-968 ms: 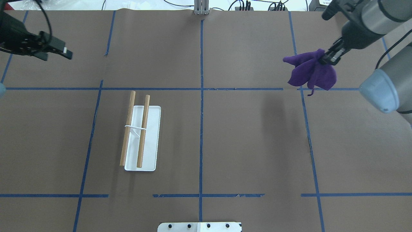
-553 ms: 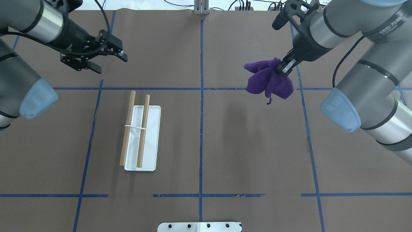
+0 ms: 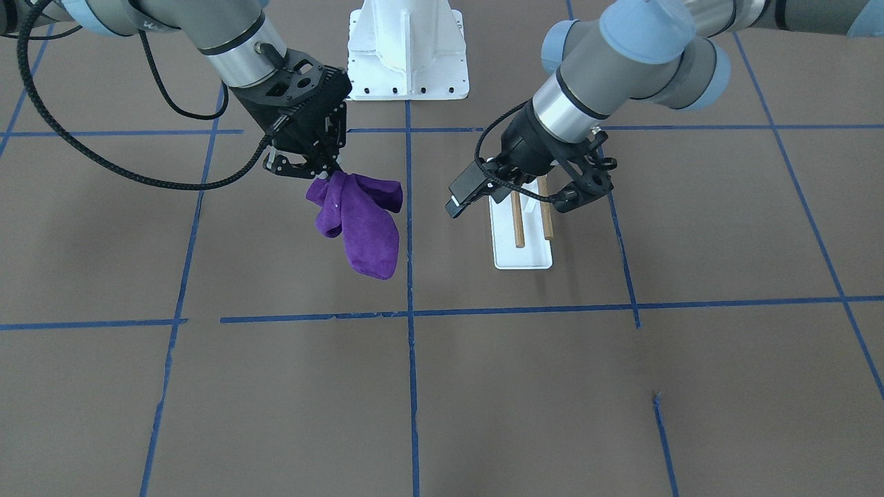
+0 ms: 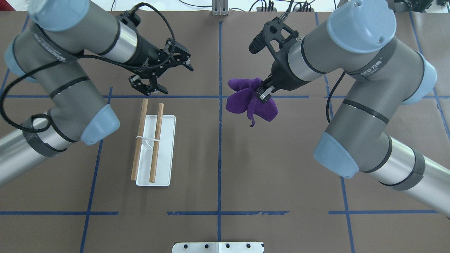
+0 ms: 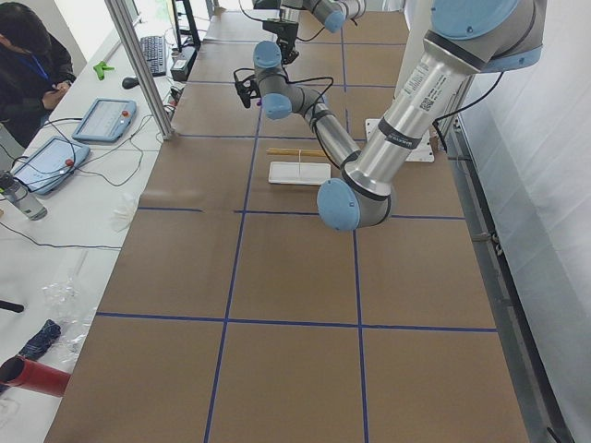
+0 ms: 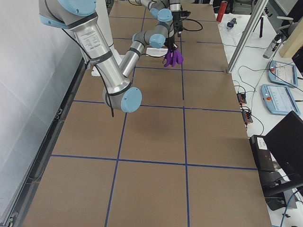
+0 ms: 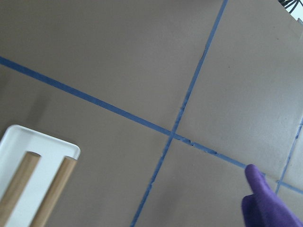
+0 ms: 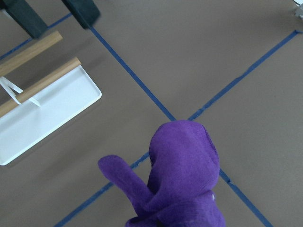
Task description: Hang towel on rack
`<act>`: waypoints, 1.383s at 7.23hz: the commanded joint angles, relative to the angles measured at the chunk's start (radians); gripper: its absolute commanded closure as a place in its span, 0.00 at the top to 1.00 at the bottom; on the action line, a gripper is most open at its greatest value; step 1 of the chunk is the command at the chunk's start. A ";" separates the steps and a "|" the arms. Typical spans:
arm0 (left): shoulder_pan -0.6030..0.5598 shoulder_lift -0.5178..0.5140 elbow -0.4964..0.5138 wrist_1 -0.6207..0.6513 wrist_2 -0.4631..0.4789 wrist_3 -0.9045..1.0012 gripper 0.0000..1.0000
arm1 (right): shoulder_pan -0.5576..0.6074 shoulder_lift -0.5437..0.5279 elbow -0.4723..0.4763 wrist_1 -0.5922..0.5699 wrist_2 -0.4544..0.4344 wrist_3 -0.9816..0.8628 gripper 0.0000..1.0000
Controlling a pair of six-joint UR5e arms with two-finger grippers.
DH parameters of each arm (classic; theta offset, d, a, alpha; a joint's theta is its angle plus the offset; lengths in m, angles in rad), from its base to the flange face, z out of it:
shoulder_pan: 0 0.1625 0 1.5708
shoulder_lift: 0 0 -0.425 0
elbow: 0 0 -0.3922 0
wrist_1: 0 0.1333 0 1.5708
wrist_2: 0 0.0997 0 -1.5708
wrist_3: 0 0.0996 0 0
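Observation:
The purple towel (image 4: 246,102) hangs bunched from my right gripper (image 4: 262,94), which is shut on its top edge, above the table just right of the centre tape line. It also shows in the front view (image 3: 362,224) and the right wrist view (image 8: 184,179). The rack (image 4: 165,154) stands left of centre, a white base with two brown dowels (image 4: 156,140). My left gripper (image 4: 149,88) is open and empty, hovering just beyond the rack's far end. In the front view the left gripper (image 3: 583,193) covers part of the rack (image 3: 525,259).
The white bolted robot pedestal (image 3: 407,48) sits at the table's near edge. Blue tape lines cross the brown table cover (image 4: 281,168). A metal post (image 4: 220,8) stands at the far edge. An operator's desk with tablets (image 5: 97,120) lies beyond the table.
The right arm has carried the towel leftward toward the table's centre. The left arm has swung right, and its open gripper now hovers by the rack's far end.

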 commanded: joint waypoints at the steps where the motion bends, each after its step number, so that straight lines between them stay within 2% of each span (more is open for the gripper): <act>1: 0.049 -0.048 0.032 -0.014 0.043 -0.122 1.00 | -0.039 0.043 0.002 0.002 -0.029 0.045 0.00; 2: 0.059 -0.063 0.039 -0.014 0.043 -0.144 0.99 | -0.047 0.045 0.002 0.002 -0.034 0.045 0.00; 3: 0.060 -0.066 0.039 -0.014 0.044 -0.151 0.92 | -0.049 0.045 0.003 0.002 -0.034 0.045 0.00; 4: 0.060 -0.068 0.038 -0.016 0.043 -0.152 0.64 | -0.049 0.045 0.008 0.002 -0.034 0.053 0.00; 5: 0.060 -0.065 0.036 -0.017 0.043 -0.150 0.21 | -0.049 0.045 0.009 0.002 -0.034 0.053 0.00; 6: 0.058 -0.062 0.033 -0.017 0.043 -0.142 0.00 | -0.049 0.045 0.015 0.002 -0.034 0.053 0.00; 9: 0.050 -0.057 0.030 -0.014 0.043 -0.136 0.00 | -0.050 0.036 0.014 0.001 -0.026 0.047 0.00; 10: 0.046 -0.056 0.030 -0.026 0.044 -0.136 0.00 | -0.061 0.033 0.012 -0.002 -0.026 0.056 0.62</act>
